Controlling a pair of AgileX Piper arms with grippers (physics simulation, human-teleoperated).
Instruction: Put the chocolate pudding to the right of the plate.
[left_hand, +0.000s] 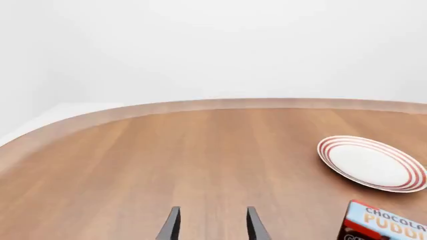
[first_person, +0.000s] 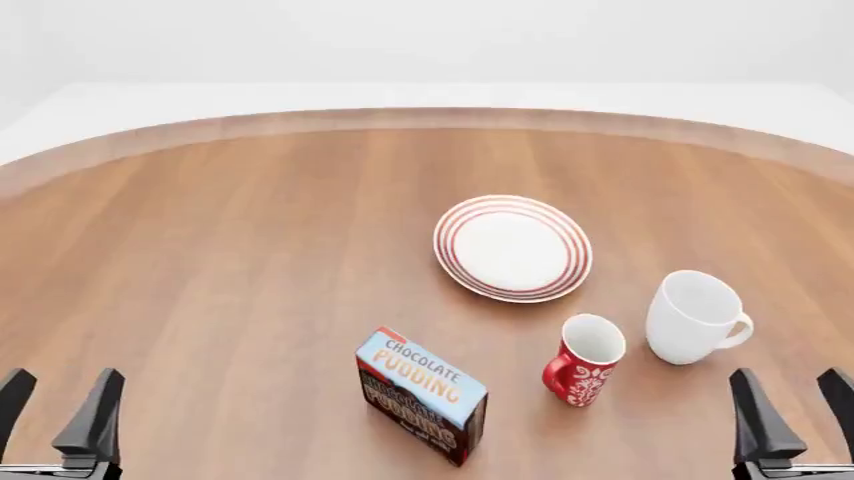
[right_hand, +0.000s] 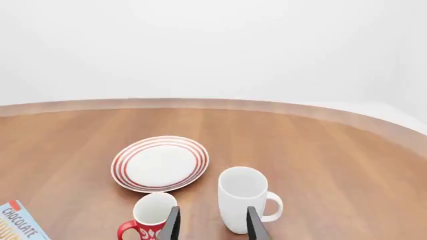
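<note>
two grippers are hanging at the near table edge, left gripper (first_person: 56, 412) and right gripper (first_person: 793, 410), both spread apart and seemingly holding nothing. chocolate pudding (first_person: 420, 394) is sitting near of the plate (first_person: 513, 247), left of the red mug (first_person: 583, 373) and white mug (first_person: 693, 317).

A round-edged wooden table (first_person: 240, 250) stands against plain white walls under even light.
</note>
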